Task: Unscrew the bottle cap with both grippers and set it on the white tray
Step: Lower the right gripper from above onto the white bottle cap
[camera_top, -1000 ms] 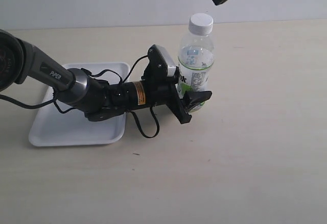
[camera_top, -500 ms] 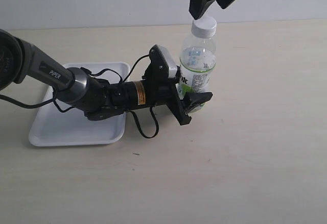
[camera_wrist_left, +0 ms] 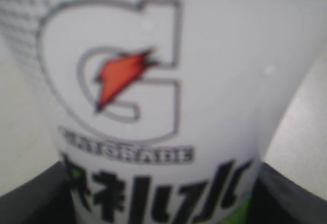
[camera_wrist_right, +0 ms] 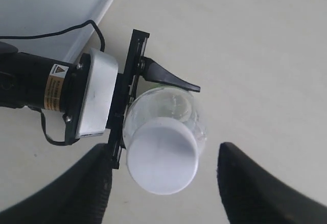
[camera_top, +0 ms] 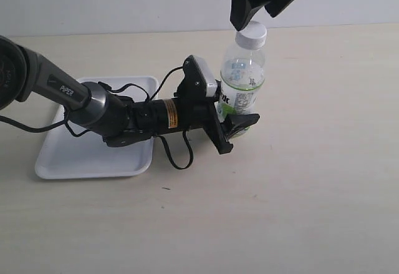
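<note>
The clear bottle (camera_top: 243, 74) with its white-and-green label stands on the table, leaning a little to the right. Its white bottle cap (camera_top: 252, 35) is on the neck. My left gripper (camera_top: 232, 121) lies low and is shut on the bottle's lower body; in the left wrist view the label (camera_wrist_left: 153, 81) fills the picture between the dark jaws. My right gripper (camera_top: 255, 5) hangs open just above the cap. Seen from the right wrist, the cap (camera_wrist_right: 162, 156) sits between the two spread black fingers (camera_wrist_right: 255, 183), touching neither.
The white tray (camera_top: 68, 161) lies at the left, partly under the left arm and its cables; its corner shows in the right wrist view (camera_wrist_right: 51, 9). The pale tabletop stretches to the right and front of the bottle.
My right gripper came down from the upper right and now hangs open over the cap. The bottle has tipped slightly to the right. The left gripper kept its hold.
</note>
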`<control>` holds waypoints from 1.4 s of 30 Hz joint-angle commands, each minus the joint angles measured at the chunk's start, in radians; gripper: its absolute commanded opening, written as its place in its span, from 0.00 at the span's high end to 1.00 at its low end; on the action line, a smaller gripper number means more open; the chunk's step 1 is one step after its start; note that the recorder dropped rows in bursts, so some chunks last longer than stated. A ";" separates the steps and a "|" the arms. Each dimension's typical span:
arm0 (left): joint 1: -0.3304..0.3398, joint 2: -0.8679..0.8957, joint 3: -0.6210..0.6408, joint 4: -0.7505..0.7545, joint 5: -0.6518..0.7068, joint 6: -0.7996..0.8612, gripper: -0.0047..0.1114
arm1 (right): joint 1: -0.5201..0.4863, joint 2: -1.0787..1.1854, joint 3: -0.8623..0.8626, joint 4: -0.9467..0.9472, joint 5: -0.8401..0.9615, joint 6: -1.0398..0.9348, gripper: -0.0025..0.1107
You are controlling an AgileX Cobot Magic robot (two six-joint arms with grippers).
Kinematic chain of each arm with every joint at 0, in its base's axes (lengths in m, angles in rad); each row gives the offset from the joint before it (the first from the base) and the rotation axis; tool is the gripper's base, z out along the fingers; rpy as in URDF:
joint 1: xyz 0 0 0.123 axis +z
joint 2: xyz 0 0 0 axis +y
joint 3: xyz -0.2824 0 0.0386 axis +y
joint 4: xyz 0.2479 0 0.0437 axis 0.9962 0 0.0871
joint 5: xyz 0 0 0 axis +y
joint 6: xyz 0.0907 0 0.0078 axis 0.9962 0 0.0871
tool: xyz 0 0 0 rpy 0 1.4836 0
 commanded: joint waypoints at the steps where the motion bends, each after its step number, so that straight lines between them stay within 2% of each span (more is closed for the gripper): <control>1: 0.001 -0.011 -0.001 0.001 0.001 0.007 0.96 | 0.003 -0.002 0.009 0.026 -0.003 -0.002 0.46; 33: 0.001 -0.011 -0.001 0.001 0.000 0.009 0.96 | 0.003 0.043 0.009 0.008 -0.003 -0.004 0.46; 42: 0.001 -0.011 -0.001 0.001 0.000 0.009 0.96 | 0.003 0.043 0.009 0.008 -0.003 -0.004 0.56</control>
